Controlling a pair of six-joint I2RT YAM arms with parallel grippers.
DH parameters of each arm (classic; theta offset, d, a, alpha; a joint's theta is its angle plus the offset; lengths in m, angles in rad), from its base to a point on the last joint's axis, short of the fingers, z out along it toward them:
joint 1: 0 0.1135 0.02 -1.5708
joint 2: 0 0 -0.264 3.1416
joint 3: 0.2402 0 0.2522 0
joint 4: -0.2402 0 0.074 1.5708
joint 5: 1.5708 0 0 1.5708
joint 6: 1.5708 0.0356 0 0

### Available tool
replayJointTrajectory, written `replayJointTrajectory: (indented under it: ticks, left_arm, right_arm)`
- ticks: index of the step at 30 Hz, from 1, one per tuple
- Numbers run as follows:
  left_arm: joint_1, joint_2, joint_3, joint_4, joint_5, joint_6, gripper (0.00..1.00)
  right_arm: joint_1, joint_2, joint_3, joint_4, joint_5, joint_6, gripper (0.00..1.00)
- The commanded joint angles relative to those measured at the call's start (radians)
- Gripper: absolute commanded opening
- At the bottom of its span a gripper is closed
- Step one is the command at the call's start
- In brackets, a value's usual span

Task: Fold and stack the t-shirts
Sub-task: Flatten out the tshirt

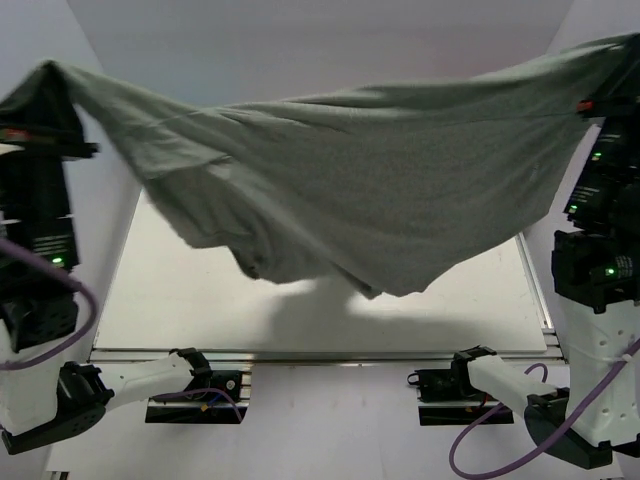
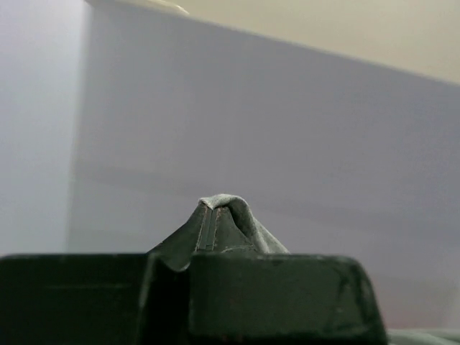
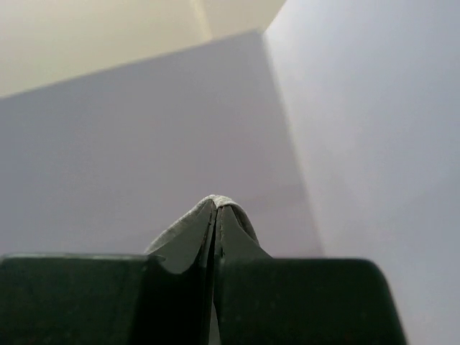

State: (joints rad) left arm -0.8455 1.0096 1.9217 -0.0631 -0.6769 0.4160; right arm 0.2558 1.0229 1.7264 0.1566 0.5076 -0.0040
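A grey t-shirt [image 1: 380, 180] hangs stretched wide in the air across the top view, sagging in the middle above the table. My left gripper [image 1: 48, 82] holds its left end high at the upper left, shut on the cloth. At the upper right my right gripper [image 1: 606, 72] is shut on the other end. In the left wrist view the left gripper [image 2: 213, 217] pinches a fold of the grey t-shirt [image 2: 248, 224] that wraps over the tips. The right wrist view shows the right gripper [image 3: 217, 210] pressed together with grey t-shirt [image 3: 180, 228] draped over it.
The white table [image 1: 190, 300] lies below the hanging shirt, with its shadow on it. A metal rail [image 1: 320, 353] runs along the near edge. White walls [image 2: 287, 129] surround the workspace on the far side and both sides.
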Motion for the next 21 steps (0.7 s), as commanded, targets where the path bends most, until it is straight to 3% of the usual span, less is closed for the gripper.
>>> replayJointTrajectory:
  ticks: [1,3,7,13,21]
  left_arm:
    - [0.005,0.023,0.082,0.129,-0.134,0.176,0.00]
    - [0.005,0.036,0.105,0.212,-0.228,0.246,0.00]
    - [0.005,0.075,0.161,0.281,-0.273,0.377,0.00]
    - [0.005,0.096,0.266,0.207,-0.204,0.368,0.00]
    - [0.005,0.057,0.212,0.144,-0.096,0.256,0.00]
  right_arm:
    - [-0.004,0.022,0.077,0.093,0.171,-0.224,0.00]
    - [-0.001,0.031,0.091,0.155,0.206,-0.306,0.00]
    - [0.000,0.022,0.093,0.190,0.244,-0.392,0.00]
    - [0.000,-0.036,0.090,0.141,0.174,-0.352,0.00]
    - [0.000,-0.087,0.104,0.080,0.083,-0.318,0.00]
